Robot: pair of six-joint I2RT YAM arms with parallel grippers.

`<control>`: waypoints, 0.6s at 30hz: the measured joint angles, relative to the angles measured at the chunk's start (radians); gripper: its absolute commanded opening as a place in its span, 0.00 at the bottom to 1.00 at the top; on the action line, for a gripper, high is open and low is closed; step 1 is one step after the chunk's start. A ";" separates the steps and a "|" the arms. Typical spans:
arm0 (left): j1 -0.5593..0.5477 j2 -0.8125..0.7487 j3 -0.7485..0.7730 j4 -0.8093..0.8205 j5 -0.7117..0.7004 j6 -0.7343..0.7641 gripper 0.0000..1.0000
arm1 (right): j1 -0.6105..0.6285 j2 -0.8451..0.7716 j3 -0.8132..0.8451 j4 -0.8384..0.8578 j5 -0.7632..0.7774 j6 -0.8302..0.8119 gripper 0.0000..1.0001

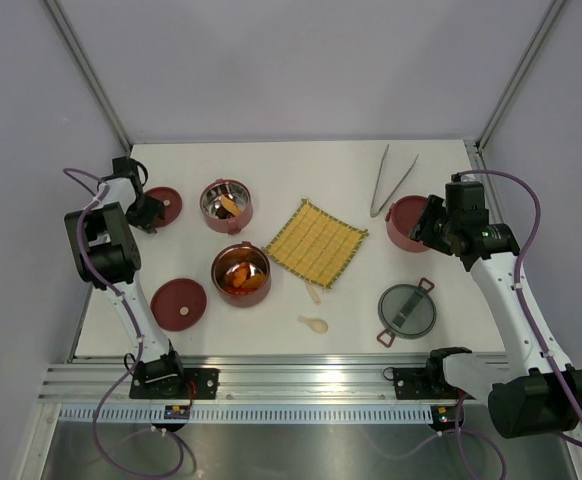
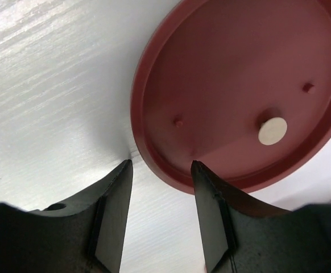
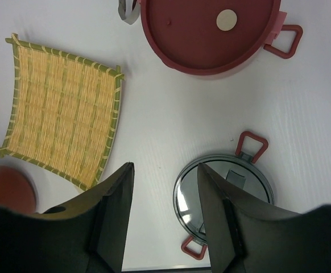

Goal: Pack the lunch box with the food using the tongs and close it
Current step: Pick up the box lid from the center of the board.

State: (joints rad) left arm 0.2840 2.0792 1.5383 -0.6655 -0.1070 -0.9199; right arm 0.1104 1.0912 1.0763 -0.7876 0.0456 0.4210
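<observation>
At the far left corner of the table (image 1: 271,165), the left gripper (image 2: 160,165) sits low with its jaws apart and nothing between them. The rim of a red disc lid (image 2: 239,85) lies on the surface just off its fingertips. Beside that lid, toward the middle, an open tier (image 1: 213,200) holds an orange bit (image 1: 230,206). Nearer the front edge, a second tier (image 1: 215,270) holds red-orange pieces (image 1: 241,278). A second disc lid (image 1: 179,303) lies by the left edge near the front. The yellow mat (image 1: 316,242) lies in the middle, with a cream spoon (image 1: 314,323) between it and the front edge. The tongs (image 1: 379,200) lie toward the far right corner, untouched, their joined end just beside a capped tier (image 3: 205,40) by the right edge. The right gripper (image 3: 165,168) hovers over that side with its jaws spread and empty. The grey top lid (image 1: 407,310) rests near the front right corner, apart from every tier.
</observation>
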 measured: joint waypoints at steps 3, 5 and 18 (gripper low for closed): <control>0.000 0.033 0.045 -0.034 -0.003 0.011 0.49 | 0.000 0.000 0.000 -0.006 0.008 -0.004 0.56; -0.002 0.048 0.073 -0.055 -0.008 0.022 0.43 | 0.000 0.000 0.000 -0.010 0.014 -0.005 0.56; -0.011 -0.013 -0.022 -0.060 -0.042 0.104 0.00 | 0.000 -0.009 0.000 -0.022 0.018 -0.004 0.56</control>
State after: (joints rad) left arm 0.2726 2.0666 1.5162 -0.7258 -0.1490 -0.8158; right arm 0.1108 1.0824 1.0763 -0.8097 0.0631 0.4168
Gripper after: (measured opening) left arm 0.025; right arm 0.558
